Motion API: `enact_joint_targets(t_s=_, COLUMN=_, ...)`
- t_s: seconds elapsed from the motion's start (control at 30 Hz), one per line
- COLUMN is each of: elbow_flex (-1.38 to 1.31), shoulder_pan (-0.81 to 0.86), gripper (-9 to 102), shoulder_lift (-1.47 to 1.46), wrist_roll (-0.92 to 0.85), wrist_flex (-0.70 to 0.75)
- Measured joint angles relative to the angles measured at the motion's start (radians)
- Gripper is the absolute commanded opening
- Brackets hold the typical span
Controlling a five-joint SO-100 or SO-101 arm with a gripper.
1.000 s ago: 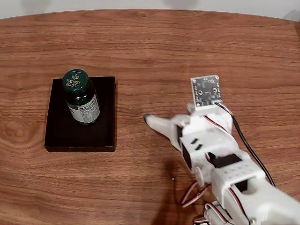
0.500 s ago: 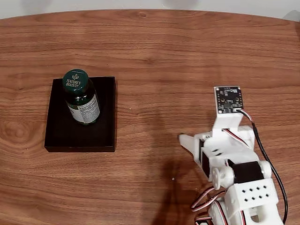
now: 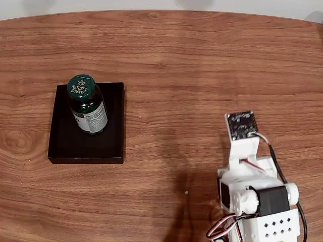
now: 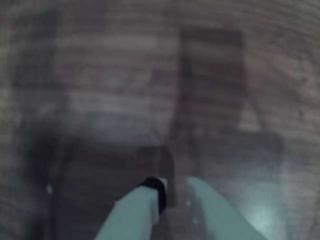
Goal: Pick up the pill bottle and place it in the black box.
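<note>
One pill bottle [image 3: 87,103] stands upright inside the black box [image 3: 65,143], toward the far side of it and a little left of its middle as the fixed view shows it. Its round green cap [image 3: 81,86] faces up with the printed name readable, and the white label [image 3: 95,118] runs down the side turned toward the near edge. The box lies flat on the wooden table [image 3: 166,60], on the left half of the scene, and nothing else sits in it.

I am well apart from both, folded back at the near right corner of the fixed view. My white servo housings [image 3: 257,201] and the small camera board [image 3: 240,124] on its upright bracket are what that view shows of me; a black cable [image 3: 282,176] trails along my right side, and red and white wires [image 3: 222,229] loop out near the bottom edge.

In the wrist view my pincer [image 4: 175,192] points down at bare wood grain, blurred and dim. The two pale fingers [image 4: 210,210] come in from the bottom edge, one with a black pad [image 4: 157,192] at its tip. Their tips stand close with a narrow gap between them, and nothing is held there.
</note>
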Motion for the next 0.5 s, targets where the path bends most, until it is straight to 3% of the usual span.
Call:
enact_joint_targets(t_s=0.17, elbow_flex=-0.005, shoulder_pan=0.025, gripper=0, shoulder_lift=0.057, wrist_roll=0.018, wrist_flex=0.063)
enact_joint_targets(t_s=0.5, elbow_flex=-0.006, shoulder_pan=0.017, gripper=0, shoulder_lift=0.066, wrist_roll=-0.190, wrist_flex=0.075)
